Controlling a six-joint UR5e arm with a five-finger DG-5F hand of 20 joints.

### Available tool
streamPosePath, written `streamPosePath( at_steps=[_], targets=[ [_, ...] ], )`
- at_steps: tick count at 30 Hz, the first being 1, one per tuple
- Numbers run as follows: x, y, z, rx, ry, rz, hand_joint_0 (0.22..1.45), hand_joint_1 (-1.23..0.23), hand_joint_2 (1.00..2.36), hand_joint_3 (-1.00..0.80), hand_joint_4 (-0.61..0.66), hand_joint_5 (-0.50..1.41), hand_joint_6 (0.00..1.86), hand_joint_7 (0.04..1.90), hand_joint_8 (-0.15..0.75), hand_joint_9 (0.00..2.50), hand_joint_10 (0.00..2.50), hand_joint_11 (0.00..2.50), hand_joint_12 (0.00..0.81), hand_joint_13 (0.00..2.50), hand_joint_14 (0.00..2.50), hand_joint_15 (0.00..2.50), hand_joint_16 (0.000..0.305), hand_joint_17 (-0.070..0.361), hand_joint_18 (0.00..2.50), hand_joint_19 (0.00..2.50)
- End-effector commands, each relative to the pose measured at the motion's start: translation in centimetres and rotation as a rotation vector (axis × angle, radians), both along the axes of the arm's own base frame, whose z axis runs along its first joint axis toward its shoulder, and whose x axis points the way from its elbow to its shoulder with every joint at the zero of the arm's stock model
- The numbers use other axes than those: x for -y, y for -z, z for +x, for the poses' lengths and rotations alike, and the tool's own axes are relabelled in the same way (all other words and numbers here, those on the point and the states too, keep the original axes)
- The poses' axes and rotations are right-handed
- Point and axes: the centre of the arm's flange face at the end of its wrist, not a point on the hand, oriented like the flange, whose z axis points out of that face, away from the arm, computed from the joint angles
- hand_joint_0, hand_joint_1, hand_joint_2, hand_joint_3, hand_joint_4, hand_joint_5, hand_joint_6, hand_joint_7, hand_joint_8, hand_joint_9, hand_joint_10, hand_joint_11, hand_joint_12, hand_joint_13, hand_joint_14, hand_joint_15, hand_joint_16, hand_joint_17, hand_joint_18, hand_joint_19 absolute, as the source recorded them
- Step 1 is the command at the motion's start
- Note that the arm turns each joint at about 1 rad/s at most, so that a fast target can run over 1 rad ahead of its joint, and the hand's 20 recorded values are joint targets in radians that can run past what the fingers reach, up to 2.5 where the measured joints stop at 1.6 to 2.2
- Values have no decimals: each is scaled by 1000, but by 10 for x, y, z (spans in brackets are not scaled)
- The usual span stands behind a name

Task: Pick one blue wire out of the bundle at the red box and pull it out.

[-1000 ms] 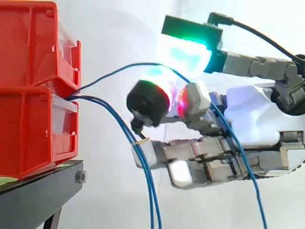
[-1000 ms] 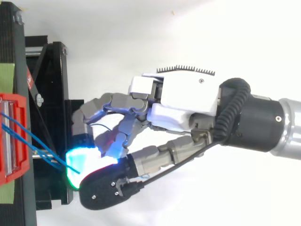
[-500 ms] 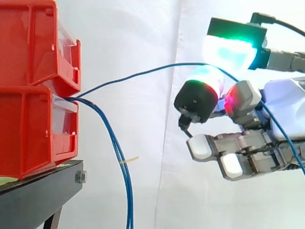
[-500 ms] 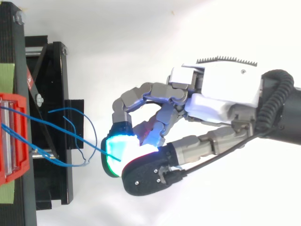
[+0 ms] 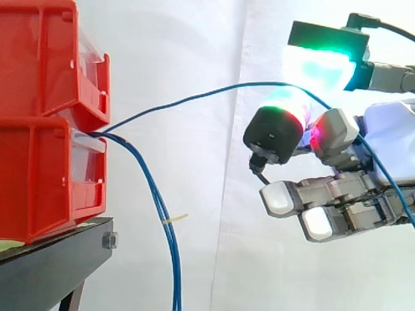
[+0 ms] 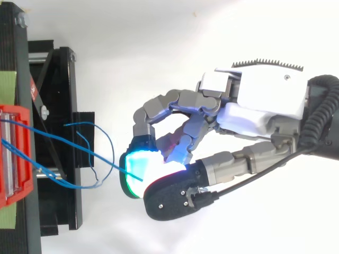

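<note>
At the gap between the two stacked red boxes [image 5: 39, 168], the blue wires came out together, and one blue wire [image 5: 194, 96] stood apart from the rest. It rose in a shallow arc away from the boxes, crossed the white curtain [image 5: 194, 39] and ran into the hand [image 5: 395, 129]. Your hand was curled, with that wire pinched between two glowing fingertips [image 5: 314, 68], and the free length ran on past the palm toward the lower right. The other wires [image 5: 169, 233] hung loose from the same gap, dropping past the edge of the black stand [image 5: 52, 265], well apart from the hand. From above, the held wire ran nearly straight from the box to the cyan pad, beside a slack loop [image 6: 79, 124] of blue wire over the stand.

You were handling something thin, light and limp, probably smooth-jacketed, so I judged it would slide through such broad pads unless the pinch was firm. It would bend rather than push, carrying force only when taut. A hold on the bare run, clear of its neighbours, looked right to me. A pull in line with the gap seemed least likely to snag or drag the others along.
</note>
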Motion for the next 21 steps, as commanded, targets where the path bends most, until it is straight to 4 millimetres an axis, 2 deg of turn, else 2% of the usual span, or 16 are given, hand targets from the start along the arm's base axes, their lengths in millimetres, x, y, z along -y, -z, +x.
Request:
streamPosePath(
  at_steps=[1, 21],
  targets=[
    [0, 0, 0, -1, 1, -3, 588, -850, 1011, 80, -90, -57, 856, 1129, 248, 1191, 21, 587, 372, 696, 15, 395, 61, 136, 598, 517],
    [0, 0, 0, -2, 3, -3, 589, -845, 1012, 78, -90, -56, 855, 1126, 250, 1225, 22, 586, 369, 741, 17, 417, 61, 138, 610, 515]
  ],
)
